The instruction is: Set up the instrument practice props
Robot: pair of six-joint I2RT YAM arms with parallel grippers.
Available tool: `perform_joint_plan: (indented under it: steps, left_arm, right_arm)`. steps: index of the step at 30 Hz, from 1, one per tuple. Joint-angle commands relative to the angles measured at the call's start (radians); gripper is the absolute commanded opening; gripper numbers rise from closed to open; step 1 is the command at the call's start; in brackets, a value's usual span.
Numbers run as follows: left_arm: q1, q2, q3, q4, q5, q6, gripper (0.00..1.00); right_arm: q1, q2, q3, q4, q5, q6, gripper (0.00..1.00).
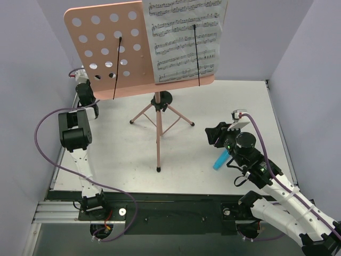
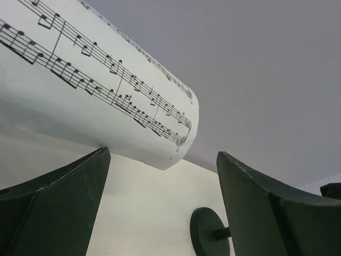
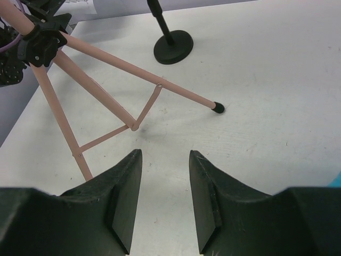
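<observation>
Beside the desk, a curled page is best pinched edgewise by the wide-spread left gripper. The right gripper is narrowly parted.

A white table sits between plain grey walls. A small blue thing sits on its right side. Near the back stands a black round base with a thin post.
</observation>
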Motion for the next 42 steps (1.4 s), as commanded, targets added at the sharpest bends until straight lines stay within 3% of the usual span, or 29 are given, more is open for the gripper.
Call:
perform_joint_plan:
  steps: [1,14,24,29,36,42]
  left_arm:
    - [-0.013,-0.102,0.075,-0.200,-0.008,0.257,0.92]
    - [-0.046,-0.110,0.125,-0.305,-0.061,0.547,0.92]
    - [-0.054,-0.093,0.161,-0.303,0.063,0.687,0.92]
    - [-0.066,-0.091,0.184,-0.366,0.088,0.844,0.92]
    - [-0.121,-0.093,0.248,-0.558,-0.054,1.185,0.92]
    - [-0.145,-0.090,0.253,-0.591,-0.208,1.257,0.92]
  right_arm:
    - [0.006,-0.006,0.016,0.029,-0.003,-0.001,0.36]
    - [0.006,0.024,0.024,0.026,-0.015,-0.002,0.36]
    - [0.006,0.059,0.030,0.036,-0.032,0.001,0.36]
    - [0.006,0.071,0.032,0.035,-0.043,0.002,0.36]
    - [0.006,0.073,0.026,0.029,-0.037,-0.002,0.36]
    - [0.006,0.091,0.026,0.029,-0.046,0.004,0.36]
